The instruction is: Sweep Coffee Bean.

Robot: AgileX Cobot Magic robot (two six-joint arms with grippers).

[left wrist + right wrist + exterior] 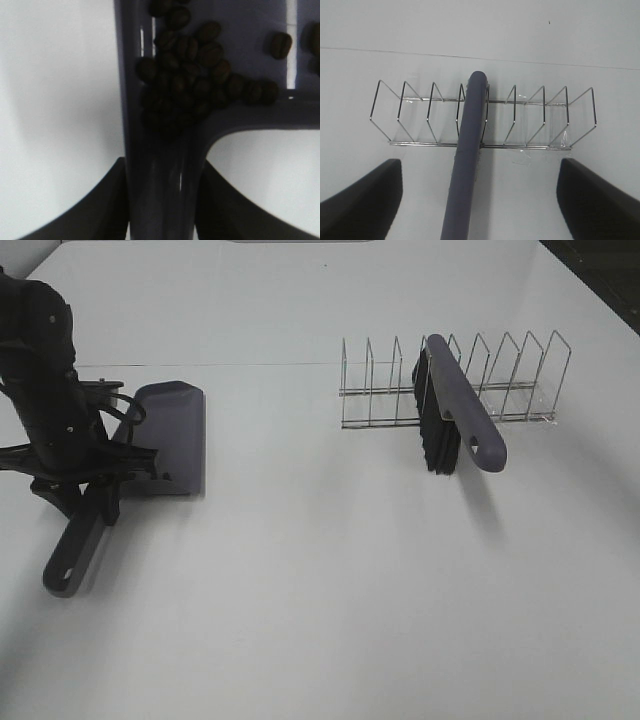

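White table held rack and brush. Left gripper clamped dustpan holding coffee beans. Right gripper stood wide, empty.

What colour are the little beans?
Dark brown, almost black. The beans in the dustpan show best in the left wrist view.

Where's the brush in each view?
Exterior high: the brush is right of centre, leaning in the wire rack, with its handle pointing toward the table's near edge.
Left wrist: not in it; this view shows only the dustpan with coffee beans.
Right wrist: the brush handle runs out of a middle slot of the wire rack toward the camera.
Shared landmark: the wire rack, seen in the exterior high and right wrist views.
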